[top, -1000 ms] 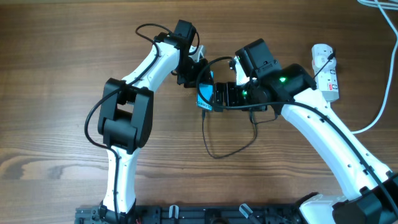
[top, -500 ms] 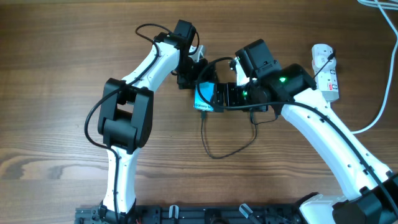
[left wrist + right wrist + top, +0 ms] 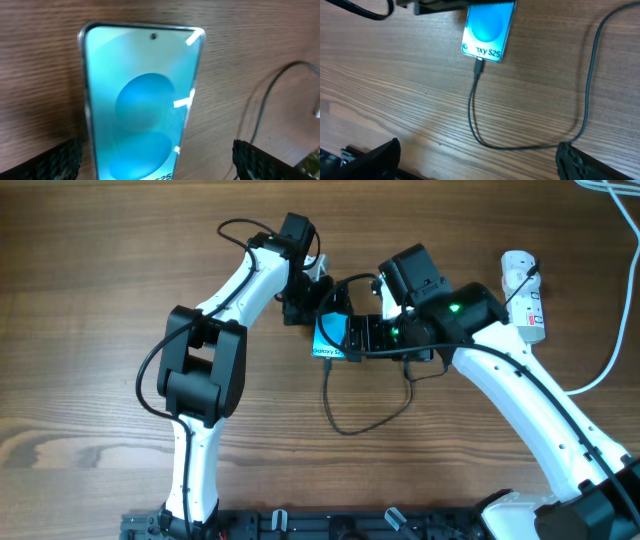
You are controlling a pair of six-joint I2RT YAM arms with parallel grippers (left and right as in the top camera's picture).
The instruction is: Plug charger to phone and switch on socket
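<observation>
- Phone (image 3: pixel 330 337) flat on table (image 3: pixel 90 300) near centre, screen up, text end toward 6 o'clock.
- Charger (image 3: pixel 478 66) tip touching that end, seemingly seated; depth impossible to tell.
- Left gripper (image 3: pixel 160 162) spread wide, straddling phone, gripping nothing.
- Right gripper (image 3: pixel 479 161) also released, empty, above charger's slack loop.
- Socket (image 3: pixel 527 298) well apart toward 3 o'clock, black plug (image 3: pixel 530 273) inserted.
- Lift left gripper straight up, avoid nudging phone or tugging charger, then pinch right gripper closed and press socket's switch squarely; switch too small to make out here.
</observation>
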